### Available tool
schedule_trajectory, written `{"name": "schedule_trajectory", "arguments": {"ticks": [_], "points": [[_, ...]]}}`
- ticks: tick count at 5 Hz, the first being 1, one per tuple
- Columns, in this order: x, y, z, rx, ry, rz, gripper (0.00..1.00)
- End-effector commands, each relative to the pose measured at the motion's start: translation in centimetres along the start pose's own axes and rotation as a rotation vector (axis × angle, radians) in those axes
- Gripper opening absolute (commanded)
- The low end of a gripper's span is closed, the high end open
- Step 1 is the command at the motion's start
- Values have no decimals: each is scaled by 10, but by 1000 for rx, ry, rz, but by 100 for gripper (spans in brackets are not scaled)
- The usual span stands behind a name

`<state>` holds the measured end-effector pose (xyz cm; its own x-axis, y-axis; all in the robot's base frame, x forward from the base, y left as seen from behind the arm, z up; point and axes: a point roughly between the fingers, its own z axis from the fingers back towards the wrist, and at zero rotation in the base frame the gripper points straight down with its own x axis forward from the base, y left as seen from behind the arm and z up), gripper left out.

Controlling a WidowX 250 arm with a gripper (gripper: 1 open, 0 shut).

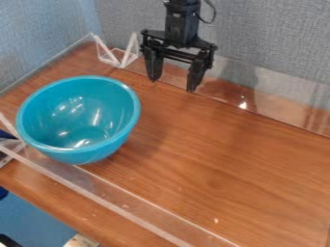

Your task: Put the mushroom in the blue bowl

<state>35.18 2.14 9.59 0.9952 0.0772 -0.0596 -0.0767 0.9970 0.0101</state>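
The blue bowl point(77, 118) sits empty on the left side of the wooden table, glossy teal and deep. My gripper point(176, 81) hangs pointing down at the back of the table, to the right of and beyond the bowl. Its two black fingers point(153, 69) stand apart, open, and nothing shows between them. The mushroom is not visible in this view.
A low clear plastic wall point(103, 188) runs along the front and left edges of the table, and another along the back. A white bracket point(123, 50) stands at the back left corner. Bare wood point(219, 154) stretches right of the bowl.
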Motion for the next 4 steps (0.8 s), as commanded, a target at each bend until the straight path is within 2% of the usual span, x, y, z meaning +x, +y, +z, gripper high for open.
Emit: {"name": "schedule_trajectory", "arguments": {"ticks": [1,4], "points": [[10,6,18,2,-70,18,100],[18,3,12,3,-75,37,100]]}}
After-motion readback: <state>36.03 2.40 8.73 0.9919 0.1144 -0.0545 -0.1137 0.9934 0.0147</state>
